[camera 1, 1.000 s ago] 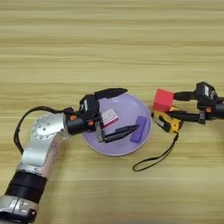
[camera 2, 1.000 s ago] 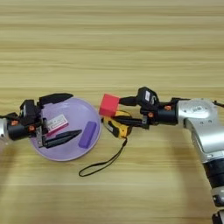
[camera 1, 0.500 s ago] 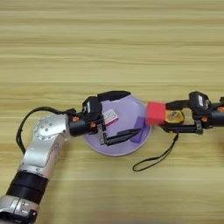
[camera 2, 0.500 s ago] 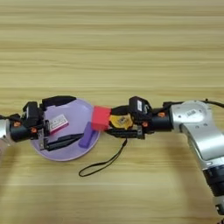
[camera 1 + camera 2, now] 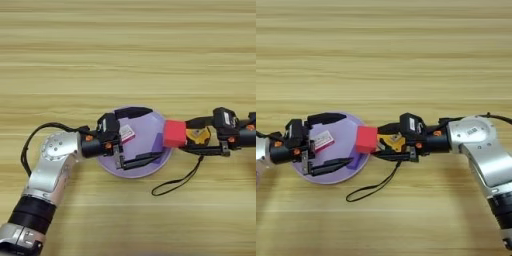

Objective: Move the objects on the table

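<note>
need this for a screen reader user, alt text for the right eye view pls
The right gripper holds a red cube at the rim of a purple plate, above a yellow-black tape measure. The open left gripper straddles the plate, which holds a white red-labelled box and purple bar, on a wooden table.

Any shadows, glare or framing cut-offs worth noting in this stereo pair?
Left eye view: soft shadow under the purple plate, no glare on the table, right arm cropped at the edge. Right eye view: left arm cropped, red cube evenly lit, black cord casts a thin shadow.
</note>
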{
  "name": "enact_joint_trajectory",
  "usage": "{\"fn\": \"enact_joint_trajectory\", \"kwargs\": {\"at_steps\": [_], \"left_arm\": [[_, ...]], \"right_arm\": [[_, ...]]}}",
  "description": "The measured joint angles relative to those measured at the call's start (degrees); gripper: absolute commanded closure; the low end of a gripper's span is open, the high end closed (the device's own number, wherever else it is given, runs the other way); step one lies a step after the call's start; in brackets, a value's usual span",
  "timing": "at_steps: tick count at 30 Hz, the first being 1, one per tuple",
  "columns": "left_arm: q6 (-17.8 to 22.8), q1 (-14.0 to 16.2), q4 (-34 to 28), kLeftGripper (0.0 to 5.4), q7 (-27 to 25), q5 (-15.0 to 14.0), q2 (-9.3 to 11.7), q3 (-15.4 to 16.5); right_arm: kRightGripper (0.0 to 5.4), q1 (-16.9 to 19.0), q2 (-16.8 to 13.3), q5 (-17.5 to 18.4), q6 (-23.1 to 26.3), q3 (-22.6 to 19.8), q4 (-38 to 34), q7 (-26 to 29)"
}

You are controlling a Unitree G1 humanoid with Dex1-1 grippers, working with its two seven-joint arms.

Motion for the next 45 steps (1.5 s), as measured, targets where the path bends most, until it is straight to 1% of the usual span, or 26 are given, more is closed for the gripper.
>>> {"fn": "enact_joint_trajectory", "kwargs": {"at_steps": [10,16,21,22,24,27,29,30,32,37,38,45], "left_arm": [[0.0,0.02,0.0,0.0,-0.18,0.0,0.32,-0.77],[-0.01,0.02,0.0,0.6,-0.19,0.01,0.32,-1.05],[-0.02,0.02,0.0,0.99,-0.19,0.01,0.3,-1.38],[-0.02,0.02,0.0,0.84,-0.19,0.01,0.27,-1.46],[-0.02,0.02,0.0,0.81,-0.19,0.01,0.25,-1.5],[-0.04,0.02,0.0,0.52,-0.18,0.02,0.22,-1.53],[-0.05,0.02,0.0,0.44,-0.18,0.01,0.2,-1.54],[-0.05,0.02,0.0,0.23,-0.18,0.02,0.19,-1.55],[-0.06,0.01,0.0,0.0,-0.18,0.02,0.13,-1.59],[-0.08,-0.01,0.02,0.03,-0.19,0.04,0.09,-1.71],[-0.09,-0.02,0.03,0.19,-0.19,0.05,0.08,-1.76],[-0.09,-0.05,0.04,0.78,-0.27,0.05,0.05,-2.22]], "right_arm": [[3.05,-0.01,0.14,0.2,0.48,0.54,-0.03,-0.48],[3.05,-0.07,0.32,0.24,0.89,0.76,-0.03,-1.02],[3.05,-0.21,0.62,0.25,0.94,1.28,-0.03,-1.09],[3.05,-0.22,0.64,0.25,0.94,1.39,-0.03,-1.11],[3.05,-0.23,0.7,0.25,0.94,1.52,-0.03,-1.11],[3.05,-0.27,0.79,0.25,0.94,1.7,-0.03,-1.13],[3.05,-0.29,0.99,0.25,0.94,1.78,-0.06,-1.13],[3.05,-0.3,1.11,0.25,0.94,1.85,-0.12,-1.14],[3.05,-0.34,1.47,0.25,0.96,2.23,-0.53,-1.14],[3.05,-0.35,1.83,0.26,1.05,3.11,-1.35,-1.13],[3.05,-0.35,1.84,0.26,1.09,3.24,-1.56,-1.13],[3.05,-1.32,2.47,0.71,1.2,4.26,-3.05,-1.16]]}}
